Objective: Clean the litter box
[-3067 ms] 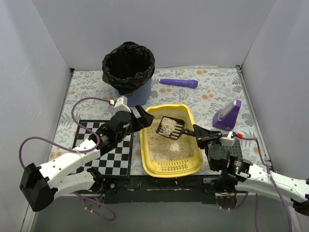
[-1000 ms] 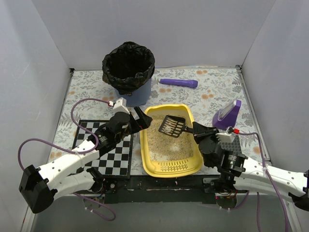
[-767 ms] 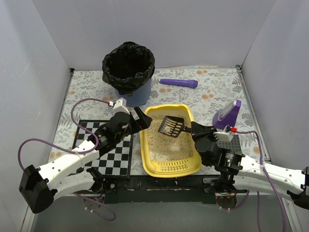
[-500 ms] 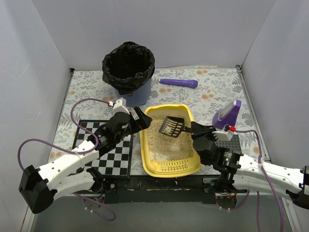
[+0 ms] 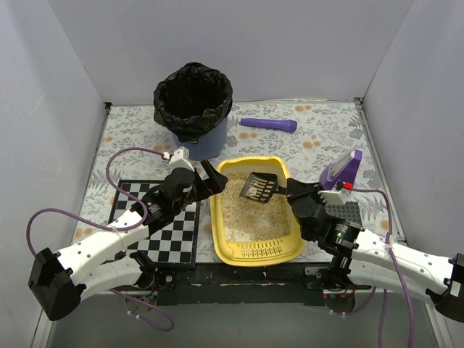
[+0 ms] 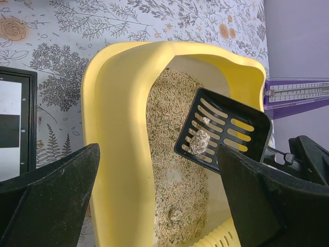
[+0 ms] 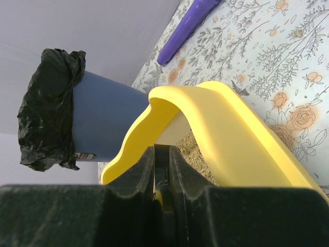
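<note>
Right gripper [image 5: 289,192] [image 7: 162,163]: pressed onto the handle of the black scoop [image 5: 259,188] [image 6: 223,131], pinching it firmly. The wrist view shows the handle as a thin strip between my fingers.

Scoop: held above the far half of the litter box [image 5: 217,232] [image 6: 110,128], clear of the litter surface. Three seconds ago it carried a heap of loose grain. Now the slots show through, and only a pale clump [image 6: 199,140] with a smaller crumb beside it remains on the blade. My right arm has also advanced along the box's right side.

Finding: sifting appears complete. In my judgement the load is ready to go to the blue bin [image 5: 206,143] [image 7: 103,123], which stands far and left of the box, just beyond its far-left corner.

Left gripper [image 5: 211,178] [image 6: 158,152]: spread, holding nothing, poised at the box's far-left rim.

Litter box: on the bench [image 5: 138,127] at near centre, immediately right of the chessboard [image 5: 174,232]. More soiled patches may lie in the litter; I cannot tell.
</note>
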Available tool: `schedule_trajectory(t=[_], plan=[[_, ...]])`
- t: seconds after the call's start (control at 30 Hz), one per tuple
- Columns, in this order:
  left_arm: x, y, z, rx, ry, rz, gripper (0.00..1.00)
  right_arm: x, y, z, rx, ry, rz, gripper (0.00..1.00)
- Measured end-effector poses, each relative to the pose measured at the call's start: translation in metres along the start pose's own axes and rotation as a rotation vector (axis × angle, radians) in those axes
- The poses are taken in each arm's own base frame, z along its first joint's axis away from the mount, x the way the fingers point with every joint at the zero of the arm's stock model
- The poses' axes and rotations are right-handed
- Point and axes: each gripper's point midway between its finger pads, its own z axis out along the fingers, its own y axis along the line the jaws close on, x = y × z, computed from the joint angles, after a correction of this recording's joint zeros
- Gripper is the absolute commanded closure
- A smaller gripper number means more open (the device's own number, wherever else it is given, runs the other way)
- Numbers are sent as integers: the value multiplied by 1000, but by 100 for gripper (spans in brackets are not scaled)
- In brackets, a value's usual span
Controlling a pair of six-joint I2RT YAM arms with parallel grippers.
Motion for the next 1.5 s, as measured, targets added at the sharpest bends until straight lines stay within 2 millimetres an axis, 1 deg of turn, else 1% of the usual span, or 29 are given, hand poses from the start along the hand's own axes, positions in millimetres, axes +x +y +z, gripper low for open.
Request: schedule_trajectory(t=[0.1, 0.23, 0.37, 0.5, 0.63, 0.9, 1.07, 1.2, 1.27, 1.37, 1.43, 1.5], plan=[[0, 0, 0, 0, 0, 0, 2, 1, -1, 3, 3, 15, -7, 99], [0, 0, 0, -1, 0, 0, 2, 0, 7, 5, -21, 21, 17, 99], [-1, 1, 0, -3, -1, 1, 2, 1, 13, 7, -40, 28, -4, 99], [-1, 4, -1, -11, -4, 2, 2, 3, 12, 9, -27, 35, -43, 99], [-1, 9, -1, -24, -7, 2, 2, 6, 5, 9, 8, 52, -58, 99], [-3, 10, -1, -31, -14, 2, 2, 1, 10, 7, -46, 43, 0, 99], [-4, 11, -1, -33, -16, 1, 2, 0, 10, 8, -56, 39, -14, 99], [-3, 13, 0, -36, -13, 3, 2, 6, 12, 8, -49, 67, -21, 99], [-2, 14, 0, -39, -11, 4, 2, 8, 17, 8, -59, 79, -31, 99], [-2, 14, 0, -38, -12, 3, 2, 7, 29, 7, -85, 85, -24, 99], [-3, 14, -1, -39, -13, 3, 2, 2, 45, 7, -110, 73, -12, 99], [-4, 14, -3, -39, -16, 3, 2, -8, 65, 8, -131, 41, 1, 99]])
